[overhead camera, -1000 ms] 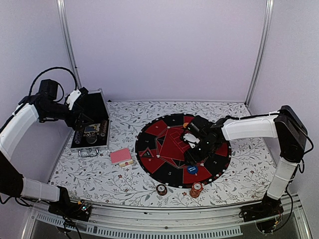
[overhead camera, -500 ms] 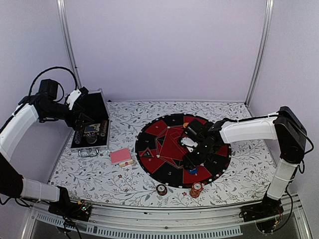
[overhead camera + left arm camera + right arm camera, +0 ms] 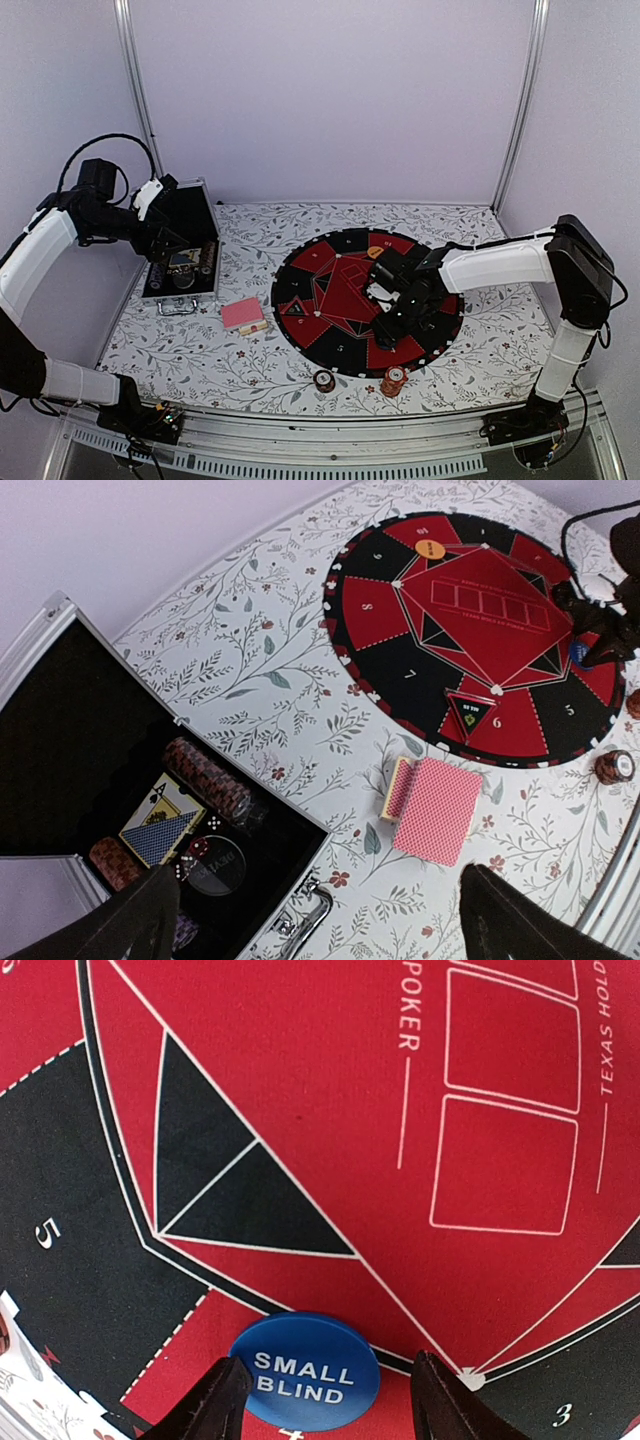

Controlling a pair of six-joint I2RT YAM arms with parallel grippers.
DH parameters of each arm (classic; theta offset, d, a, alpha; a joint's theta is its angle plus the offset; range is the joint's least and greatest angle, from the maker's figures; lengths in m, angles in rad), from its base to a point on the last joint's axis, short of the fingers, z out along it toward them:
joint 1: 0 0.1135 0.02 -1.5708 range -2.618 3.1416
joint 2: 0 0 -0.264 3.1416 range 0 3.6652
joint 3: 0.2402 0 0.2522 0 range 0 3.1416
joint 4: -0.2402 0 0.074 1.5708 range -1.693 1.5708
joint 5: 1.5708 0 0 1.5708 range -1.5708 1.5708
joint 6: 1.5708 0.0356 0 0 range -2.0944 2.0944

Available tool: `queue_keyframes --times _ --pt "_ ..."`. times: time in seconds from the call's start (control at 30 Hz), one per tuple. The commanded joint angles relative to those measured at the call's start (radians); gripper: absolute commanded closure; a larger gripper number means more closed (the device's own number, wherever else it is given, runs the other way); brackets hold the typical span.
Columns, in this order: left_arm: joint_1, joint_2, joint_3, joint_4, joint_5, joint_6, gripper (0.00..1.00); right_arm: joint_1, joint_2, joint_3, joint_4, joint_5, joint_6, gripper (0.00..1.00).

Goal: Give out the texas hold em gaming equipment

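**Blue disc [image 3: 305,1370] lies between the right fingers, not yet gripped**

Marked SMALL BLIND, the disc lies flat on a red wedge at the near rim of the mat [image 3: 335,290]. The right gripper [image 3: 325,1385] stands low over it, jaws part open, one finger on each side. In the wrist view the finger on the left [image 3: 205,1405] is just beside the disc's edge. The other finger stands a little clear of it. Nothing is clamped. From the top camera the gripper hides the disc.

The orange disc [image 3: 375,253] lies on the far part of the mat, well apart from the blue one. The pink-backed deck [image 3: 241,312] lies face down on the floral table [image 3: 490,345], between the case [image 3: 160,292] and the mat. A smaller stack of cards [image 3: 398,788] lies just beside the deck. Two chip stacks [image 3: 324,381] [image 3: 394,381] stand on the table near the mat's near rim.

The left gripper [image 3: 320,880] hangs with its jaws as wide apart as they go, holding nothing. It is above the front edge of the open case. Inside the case, on the black lining, lie two rows of chips [image 3: 207,778], a face-up card [image 3: 160,825] and a black disc [image 3: 215,860]. Whether the small pieces beside them are dice I cannot tell.
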Motion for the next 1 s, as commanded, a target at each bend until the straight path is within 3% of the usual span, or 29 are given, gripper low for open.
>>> queue_keyframes --times 0.0,0.63,0.8,0.97 --pt "-0.011 -0.009 0.012 -0.003 0.014 -0.002 0.0 0.016 0.015 0.002 -0.01 0.017 0.028 0.41" --pt "-0.011 -0.016 0.011 -0.005 0.002 0.002 0.0 0.016 0.077 0.046 -0.005 0.029 0.014 0.4" --pt "-0.012 -0.012 0.014 -0.005 0.007 0.001 0.0 0.017 0.059 0.02 -0.02 0.057 0.024 0.51" --pt "-0.012 -0.008 0.02 -0.004 0.008 0.001 0.0 0.016 0.003 -0.035 -0.033 0.086 0.042 0.52"
